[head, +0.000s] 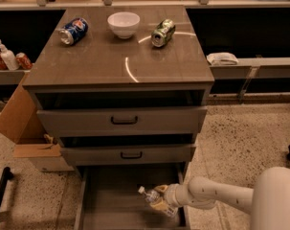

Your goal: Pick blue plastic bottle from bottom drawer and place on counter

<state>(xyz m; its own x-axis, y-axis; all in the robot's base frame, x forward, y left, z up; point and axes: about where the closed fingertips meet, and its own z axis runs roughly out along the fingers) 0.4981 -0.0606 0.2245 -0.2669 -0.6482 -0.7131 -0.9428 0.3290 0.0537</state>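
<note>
The blue plastic bottle (151, 195), clear with a white cap, is tilted cap up-left over the right side of the open bottom drawer (111, 202). My gripper (161, 202) reaches in from the right on the white arm and is shut on the bottle's lower part, holding it slightly above the drawer floor. The counter (101, 63) is the glossy grey-brown top of the cabinet, above the two upper drawers.
On the counter lie a blue Pepsi can (73, 31), a white bowl (124, 24) and a green can (163, 32). A cardboard box (20, 119) stands left of the cabinet. The two upper drawers (123, 120) stick out partly above the bottom drawer.
</note>
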